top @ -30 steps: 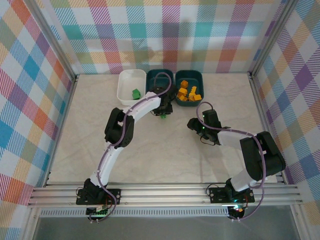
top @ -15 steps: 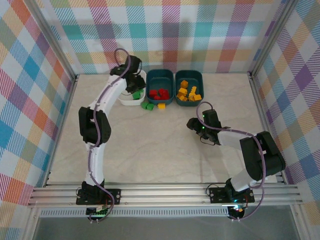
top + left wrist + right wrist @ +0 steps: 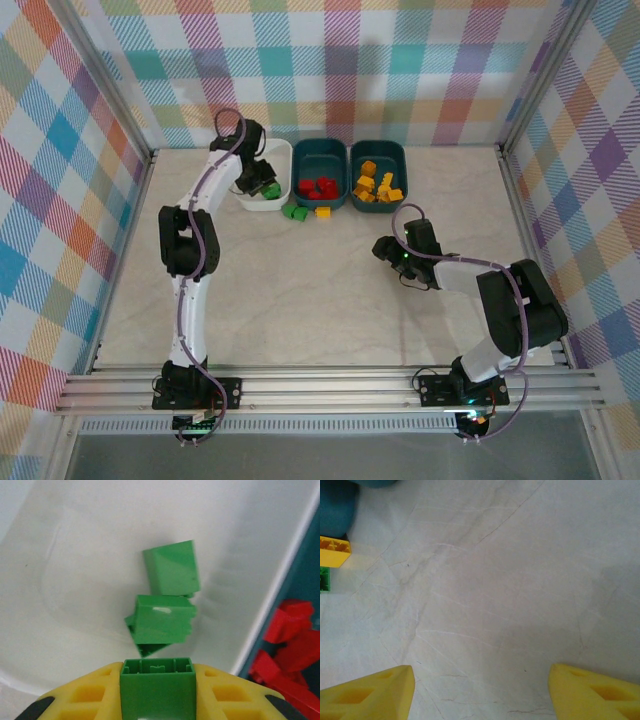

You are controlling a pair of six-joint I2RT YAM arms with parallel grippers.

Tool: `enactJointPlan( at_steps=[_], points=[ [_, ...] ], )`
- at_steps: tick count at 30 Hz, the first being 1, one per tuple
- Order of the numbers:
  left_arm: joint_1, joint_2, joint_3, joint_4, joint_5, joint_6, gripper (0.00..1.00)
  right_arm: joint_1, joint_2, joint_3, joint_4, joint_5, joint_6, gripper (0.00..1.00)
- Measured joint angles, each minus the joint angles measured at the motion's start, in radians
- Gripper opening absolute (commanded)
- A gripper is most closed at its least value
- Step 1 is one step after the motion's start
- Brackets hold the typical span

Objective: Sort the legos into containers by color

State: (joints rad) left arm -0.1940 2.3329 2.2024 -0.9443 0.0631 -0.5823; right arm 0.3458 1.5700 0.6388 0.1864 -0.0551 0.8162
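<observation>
The left pincer [image 3: 263, 186], clamped on a green lego [image 3: 156, 687], has swung over the white tub [image 3: 85, 590]; the right pincer [image 3: 480, 690] stays apart.

walls [image 3: 420, 60]: pastel plaid, teal, orange, purple, yellow and pink on white
table [image 3: 300, 300]: cream, faint grey marble veins
far left tub [image 3: 282, 152]: white
middle tub [image 3: 320, 146]: dark teal
far right tub [image 3: 385, 147]: dark teal
bricks in white tub [image 3: 171, 572]: green
bricks in middle tub [image 3: 320, 187]: red
bricks in right tub [image 3: 375, 185]: yellow-orange
loose green brick [image 3: 294, 211]: green, near side of tubs
loose yellow brick [image 3: 322, 211]: yellow, right of the green one
brick between left fingers [image 3: 157, 687]: green
left fingers [image 3: 85, 695]: yellow
right fingers [image 3: 370, 690]: yellow
left arm [image 3: 190, 320]: white and black, lilac cable
right arm [image 3: 460, 272]: black and white, lilac cable
frame rails [image 3: 330, 385]: silver
</observation>
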Motion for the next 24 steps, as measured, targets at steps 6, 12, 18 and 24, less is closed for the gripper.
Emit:
enactJointPlan(
  at_steps=[6,12,18,24],
  points=[
    [0.011,0.051,0.068,-0.031,0.001,0.004,0.35,0.000,0.005,0.005,-0.001,-0.006,0.007,0.72],
    [0.013,0.077,0.115,-0.037,0.008,0.015,0.39,0.000,0.007,0.007,-0.003,-0.011,0.011,0.72],
    [0.013,0.109,0.161,-0.055,0.006,0.028,0.56,0.000,0.007,0.009,-0.004,-0.011,0.011,0.72],
    [0.013,0.133,0.222,-0.074,0.007,0.026,0.57,0.000,0.011,0.013,-0.007,-0.011,0.011,0.72]
  ],
)
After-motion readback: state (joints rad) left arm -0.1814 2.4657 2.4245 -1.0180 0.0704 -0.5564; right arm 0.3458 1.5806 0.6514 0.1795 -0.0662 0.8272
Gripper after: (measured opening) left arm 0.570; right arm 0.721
